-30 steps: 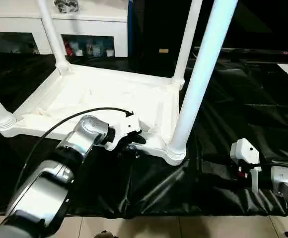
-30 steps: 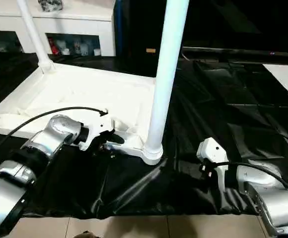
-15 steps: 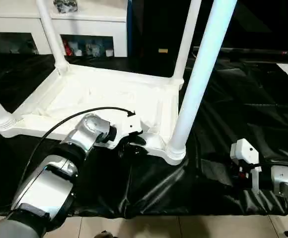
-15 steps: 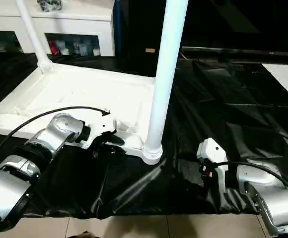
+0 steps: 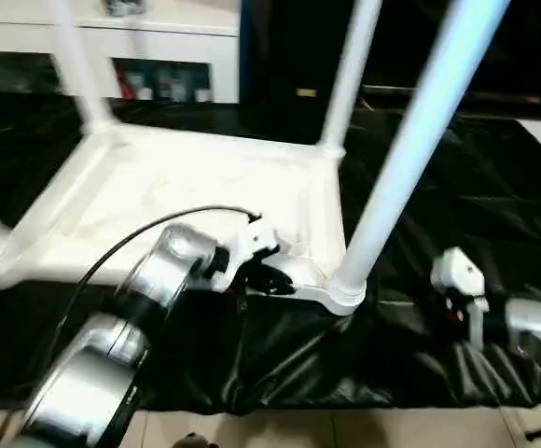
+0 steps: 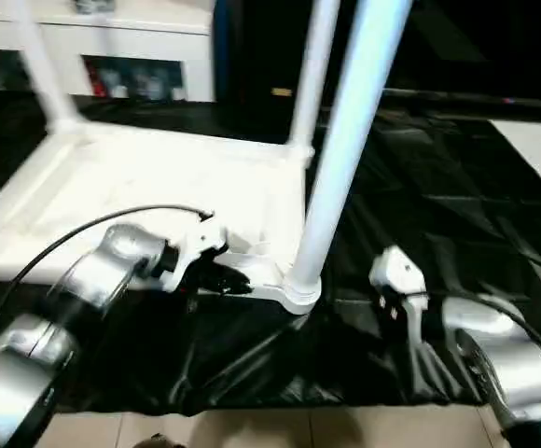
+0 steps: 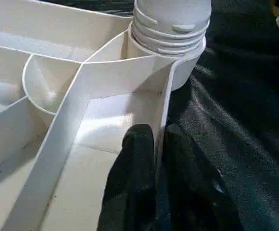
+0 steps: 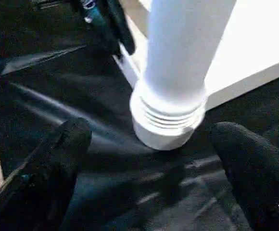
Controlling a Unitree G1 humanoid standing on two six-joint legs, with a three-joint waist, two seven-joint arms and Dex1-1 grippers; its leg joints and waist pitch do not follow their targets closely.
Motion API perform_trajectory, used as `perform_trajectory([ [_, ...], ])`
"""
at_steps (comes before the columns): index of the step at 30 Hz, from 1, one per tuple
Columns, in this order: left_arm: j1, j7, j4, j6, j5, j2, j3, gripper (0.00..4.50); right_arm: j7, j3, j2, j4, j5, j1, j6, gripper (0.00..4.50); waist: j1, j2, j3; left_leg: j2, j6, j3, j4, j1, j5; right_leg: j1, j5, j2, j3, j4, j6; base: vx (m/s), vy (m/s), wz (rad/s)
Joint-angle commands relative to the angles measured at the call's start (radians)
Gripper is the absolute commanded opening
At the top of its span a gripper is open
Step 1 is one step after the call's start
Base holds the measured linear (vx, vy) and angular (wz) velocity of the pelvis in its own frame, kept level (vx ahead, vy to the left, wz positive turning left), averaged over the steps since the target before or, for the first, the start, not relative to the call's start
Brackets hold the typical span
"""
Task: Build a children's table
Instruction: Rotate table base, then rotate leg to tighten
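A crinkled black sheet (image 5: 476, 177) covers most of the floor here, its folds catching glints of light, and along the near edge pale tiles (image 5: 364, 429) peek out from under it. Up at the back stands a white cabinet (image 5: 187, 42) with glass doors, small coloured objects dimly seen behind the panes, while beside it a large dark unit (image 5: 289, 65) takes up the middle, a small yellowish label on its front.
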Motion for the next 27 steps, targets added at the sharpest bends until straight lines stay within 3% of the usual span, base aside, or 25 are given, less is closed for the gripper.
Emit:
perform_trajectory([
  [1, 0.078, 0.037, -0.052, 0.077, 0.026, 0.032, -0.006, 0.17, -0.007, 0.010, 0.008, 0.016, -0.017, -0.015, -0.013, 4.50, 0.006, -0.015, -0.057, 0.064, 0.093, -0.020, -0.076, 0.007, -0.114, 0.047, -0.118, -0.083, 0.041, -0.063, -0.271, 0.000, 0.000, 0.00],
  [2, 0.101, 0.046, -0.088, 0.094, 0.028, 0.040, -0.002, 0.07, -0.012, 0.015, 0.015, 0.020, -0.020, -0.020, -0.016, 4.50, 0.000, -0.023, -0.056, 0.066, 0.084, -0.021, -0.078, 0.004, -0.126, 0.048, -0.144, -0.083, 0.040, -0.063, -0.263, 0.000, 0.000, 0.00],
  [4, 0.175, 0.052, -0.221, 0.152, 0.055, 0.077, -0.025, 0.04, -0.025, 0.030, 0.037, 0.030, -0.029, -0.036, -0.023, 4.50, -0.008, -0.024, -0.053, 0.064, 0.071, -0.022, -0.083, 0.002, -0.141, 0.047, -0.204, -0.081, 0.038, -0.070, -0.242, 0.000, 0.000, 0.00],
  [7, 0.211, 0.087, -0.289, 0.208, 0.066, 0.084, -0.020, 0.01, -0.034, 0.054, 0.054, 0.060, -0.053, -0.065, -0.035, 4.50, -0.018, -0.020, -0.053, 0.066, 0.058, -0.020, -0.084, 0.011, -0.149, 0.039, -0.222, -0.078, 0.041, -0.072, -0.239, 0.000, 0.000, 0.00],
  [9, 0.211, 0.095, -0.292, 0.219, 0.069, 0.083, -0.018, 0.01, -0.034, 0.058, 0.056, 0.067, -0.057, -0.072, -0.037, 4.50, -0.021, -0.024, -0.050, 0.065, 0.052, -0.020, -0.085, 0.011, -0.165, 0.037, -0.242, -0.076, 0.041, -0.075, -0.237, 0.000, 0.000, 0.00],
  [11, 0.220, 0.147, -0.326, 0.284, 0.072, 0.072, -0.008, 0.01, -0.035, 0.074, 0.068, 0.095, -0.070, -0.094, -0.050, 4.50, -0.023, -0.027, -0.047, 0.064, 0.038, -0.022, -0.088, 0.011, -0.191, 0.036, -0.281, -0.076, 0.042, -0.077, -0.226, 0.000, 0.000, 0.00],
  [12, 0.223, 0.200, -0.347, 0.318, 0.067, 0.045, 0.013, 0.01, -0.042, 0.090, 0.086, 0.129, -0.088, -0.120, -0.071, 4.50, -0.022, -0.028, -0.045, 0.065, 0.028, -0.021, -0.088, 0.017, -0.225, 0.032, -0.334, -0.078, 0.042, -0.084, -0.213, 0.000, 0.000, 0.00],
  [14, 0.225, 0.239, -0.359, 0.306, 0.054, 0.023, 0.032, 0.01, -0.059, 0.099, 0.109, 0.169, -0.112, -0.150, -0.104, 4.50, -0.024, -0.029, -0.045, 0.063, 0.014, -0.025, -0.089, 0.017, -0.253, 0.033, -0.393, -0.079, 0.042, -0.090, -0.193, 0.000, 0.000, 0.00],
  [16, 0.229, 0.249, -0.371, 0.308, 0.048, 0.018, 0.038, 0.01, -0.071, 0.103, 0.118, 0.187, -0.124, -0.162, -0.119, 4.50, -0.029, -0.031, -0.047, 0.062, 0.009, -0.028, -0.091, 0.011, -0.241, 0.036, -0.379, -0.077, 0.040, -0.088, -0.185, 0.000, 0.000, 0.00],
  [22, 0.214, 0.205, -0.340, 0.208, 0.002, 0.009, 0.036, 0.01, -0.115, 0.117, 0.141, 0.265, -0.166, -0.217, -0.158, 4.50, -0.028, -0.030, -0.052, 0.058, 0.032, -0.021, -0.085, 0.014, -0.192, 0.036, -0.272, -0.072, 0.044, -0.081, -0.203, 0.000, 0.000, 0.00],
  [23, 0.209, 0.201, -0.334, 0.196, 0.004, 0.014, 0.034, 0.45, -0.106, 0.120, 0.141, 0.260, -0.166, -0.216, -0.160, 4.50, -0.027, -0.030, -0.052, 0.057, 0.037, -0.021, -0.085, 0.012, -0.183, 0.037, -0.259, -0.071, 0.044, -0.079, -0.206, 0.000, 0.000, 0.00],
  [27, 0.201, 0.184, -0.318, 0.195, 0.010, 0.028, 0.025, 0.62, -0.102, 0.121, 0.142, 0.255, -0.167, -0.211, -0.166, 4.50, -0.021, -0.025, -0.054, 0.060, 0.048, -0.020, -0.085, 0.013, -0.161, 0.037, -0.222, -0.071, 0.042, -0.075, -0.221, 0.000, 0.000, 0.00],
])
